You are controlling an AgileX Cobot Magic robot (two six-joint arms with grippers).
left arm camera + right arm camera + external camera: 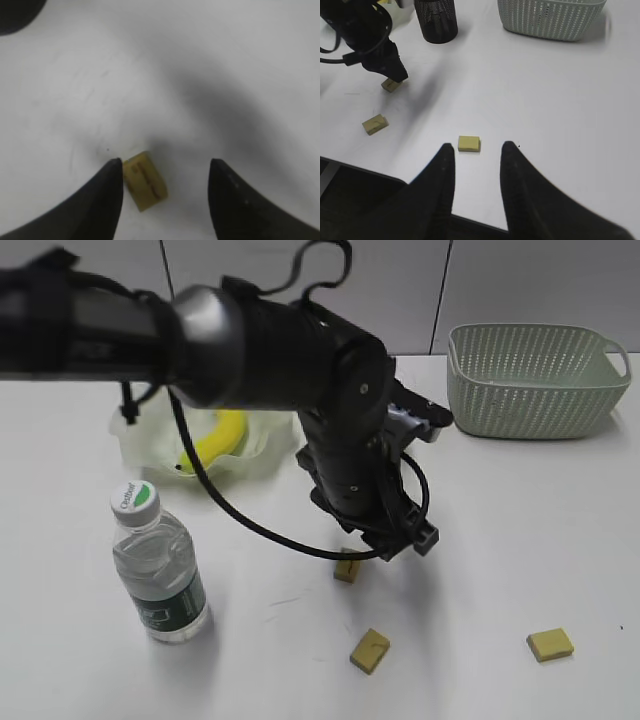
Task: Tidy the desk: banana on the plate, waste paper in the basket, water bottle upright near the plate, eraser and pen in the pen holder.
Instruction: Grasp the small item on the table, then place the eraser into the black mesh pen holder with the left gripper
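The left tool [165, 195] hangs low over the white counter [500, 540], its fingers apart, with a small yellow eraser [145, 181] between them, close to the left finger. The right tool [477, 165] is also apart, just near of another eraser [469, 143]. The banana [220, 440] lies on the plate [150, 455] at far left. The water bottle [160, 570] stands upright near it, and the basket [535, 380] is at far right.

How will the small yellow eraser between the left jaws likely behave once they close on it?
The eraser looks like a small flat-sided block, so it probably won't roll. It lies skewed and nearer one jaw of the left gripper, so it may twist or slide first. It is likely light.
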